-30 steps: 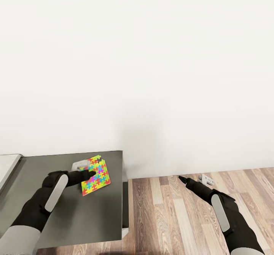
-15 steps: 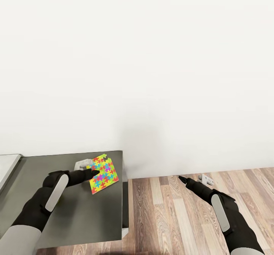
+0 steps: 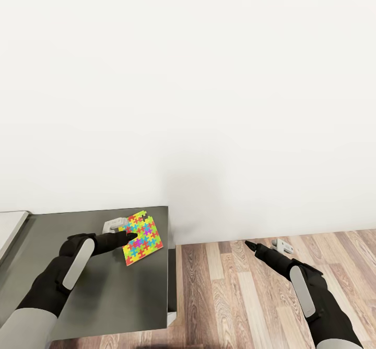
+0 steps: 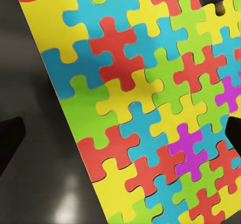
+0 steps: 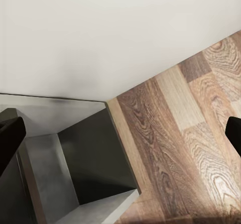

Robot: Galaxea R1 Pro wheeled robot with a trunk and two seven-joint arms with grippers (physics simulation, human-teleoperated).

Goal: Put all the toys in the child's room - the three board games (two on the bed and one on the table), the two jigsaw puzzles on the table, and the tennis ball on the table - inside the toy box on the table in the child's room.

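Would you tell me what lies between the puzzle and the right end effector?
In the head view, only the cabinet's edge and bare wood floor separate the puzzle from the right end effector.

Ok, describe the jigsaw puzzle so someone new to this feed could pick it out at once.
Find the dark-grey cabinet top against the white wall, left of the wood-plank floor. Near its far right corner, just ahead of the left gripper, lies the jigsaw puzzle. It is a thin flat board covered in yellow, red, blue and green interlocking pieces, the sole bright thing there; the small pale-grey piece at its left is part of the left gripper.
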